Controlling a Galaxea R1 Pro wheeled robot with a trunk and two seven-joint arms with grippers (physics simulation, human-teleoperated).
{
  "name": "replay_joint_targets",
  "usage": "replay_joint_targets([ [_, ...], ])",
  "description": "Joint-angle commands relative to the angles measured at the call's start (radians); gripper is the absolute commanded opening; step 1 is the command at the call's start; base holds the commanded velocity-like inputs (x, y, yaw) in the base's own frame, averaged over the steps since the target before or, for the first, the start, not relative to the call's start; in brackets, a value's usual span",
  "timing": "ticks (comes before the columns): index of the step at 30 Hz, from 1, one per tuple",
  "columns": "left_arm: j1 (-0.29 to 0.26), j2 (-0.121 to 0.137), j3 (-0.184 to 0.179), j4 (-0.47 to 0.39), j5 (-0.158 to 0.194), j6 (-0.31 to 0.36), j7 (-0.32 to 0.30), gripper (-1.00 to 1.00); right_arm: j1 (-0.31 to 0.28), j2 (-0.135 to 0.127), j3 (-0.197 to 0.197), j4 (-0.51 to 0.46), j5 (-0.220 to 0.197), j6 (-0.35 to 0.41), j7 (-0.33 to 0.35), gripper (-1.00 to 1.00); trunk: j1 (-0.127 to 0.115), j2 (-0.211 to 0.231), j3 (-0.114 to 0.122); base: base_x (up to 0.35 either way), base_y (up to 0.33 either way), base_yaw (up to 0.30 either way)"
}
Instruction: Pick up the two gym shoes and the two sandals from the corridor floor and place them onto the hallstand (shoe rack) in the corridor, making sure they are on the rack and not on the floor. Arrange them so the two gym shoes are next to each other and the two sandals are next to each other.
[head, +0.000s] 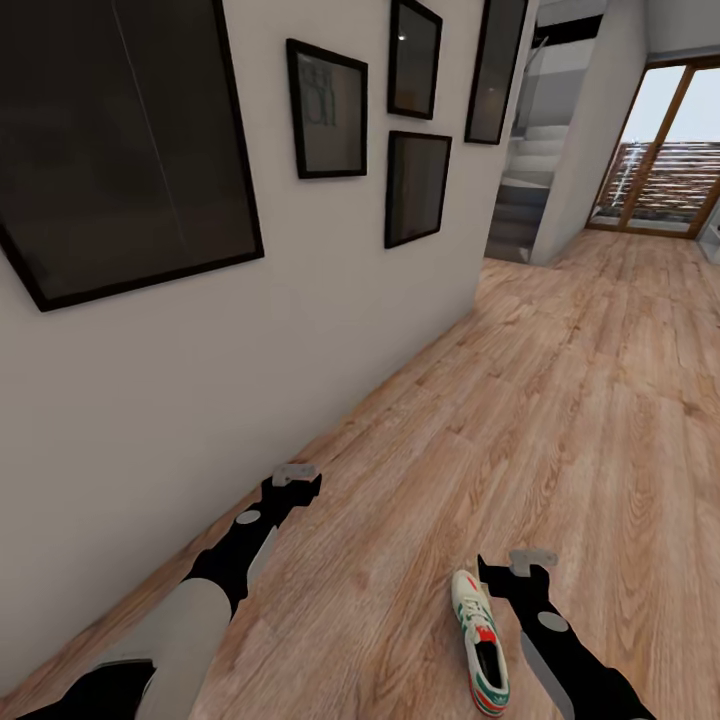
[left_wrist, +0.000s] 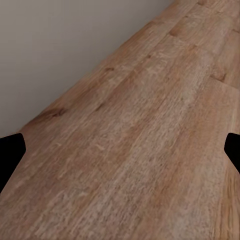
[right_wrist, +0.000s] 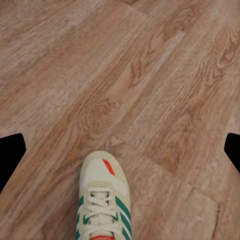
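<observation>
One gym shoe (head: 480, 640) lies on the corridor floor (head: 560, 400), just left of the right gripper (head: 520, 570).

Both claws look spread wide and empty; the right wrist view shows the fingertips (right_wrist: 12, 155) far apart at the frame edges with the shoe's toe between them. A good grasp probably means moving the right gripper left over the shoe, centring it over the laced midsection, then lowering before closing. Left gripper (head: 292, 482) hovers near the wall (head: 200, 350), over bare planks.
</observation>
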Motion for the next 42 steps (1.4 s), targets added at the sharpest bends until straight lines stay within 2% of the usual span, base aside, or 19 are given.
replay_joint_targets([
  [1,-0.001,-0.001,0.008,0.0,-0.011,-0.004,-0.006,1.0,-0.001,-0.001,0.009,0.0,-0.011,-0.005,-0.008,1.0,0.0,0.0,-0.001,0.059,-0.019,0.0],
  [13,-0.001,0.0,0.006,0.0,-0.011,-0.002,-0.006,1.0,-0.001,-0.001,0.011,-0.005,-0.011,-0.001,-0.009,1.0,0.0,0.0,-0.001,0.012,-0.004,0.0],
  [22,-0.001,-0.001,0.008,0.0,-0.011,0.001,-0.006,1.0,0.0,-0.003,0.011,0.023,-0.01,-0.002,-0.01,1.0,0.035,-0.063,-0.031,0.0,0.0,0.0],
  [35,0.0,-0.001,0.008,0.0,-0.009,-0.001,-0.006,1.0,0.002,-0.004,0.012,0.04,-0.008,-0.006,-0.008,1.0,0.084,-0.154,-0.091,0.0,0.0,0.0],
  [40,0.0,-0.001,0.008,0.0,-0.009,-0.001,-0.006,1.0,0.003,-0.004,0.012,0.084,-0.009,-0.041,-0.004,1.0,0.104,-0.189,-0.115,0.0,0.0,0.0],
  [42,0.0,-0.001,0.007,0.0,-0.009,-0.001,-0.006,1.0,0.003,-0.004,0.012,0.104,-0.009,-0.08,0.006,1.0,0.108,-0.197,-0.125,0.0,0.0,0.0],
])
